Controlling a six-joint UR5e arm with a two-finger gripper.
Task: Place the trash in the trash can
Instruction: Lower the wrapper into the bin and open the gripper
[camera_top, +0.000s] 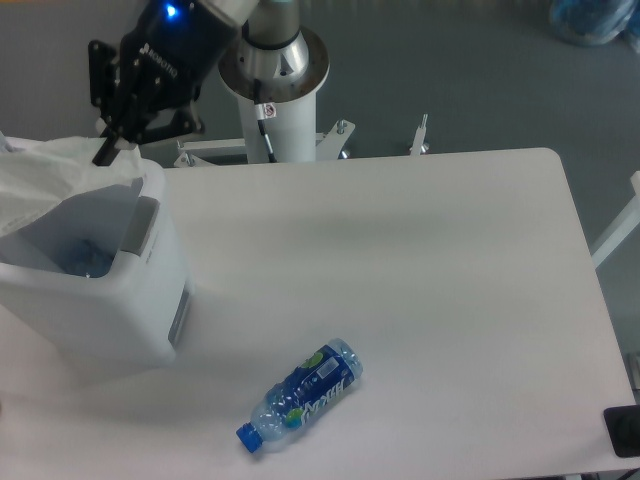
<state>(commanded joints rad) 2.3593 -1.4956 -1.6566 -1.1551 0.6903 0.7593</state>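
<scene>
Claw above far rim of trash can, fingers pinched on white wrapper, which drapes over can's back-left opening. Bottle lies on its side on tabletop, well apart from can, cap toward front-left. Arm's white pedestal behind tabletop. Wrapper's left part cut off at frame edge; green print not visible. Something bluish inside can, unclear what.

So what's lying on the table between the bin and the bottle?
Nothing: the camera shows only bare white table between the bin and the bottle.
</scene>
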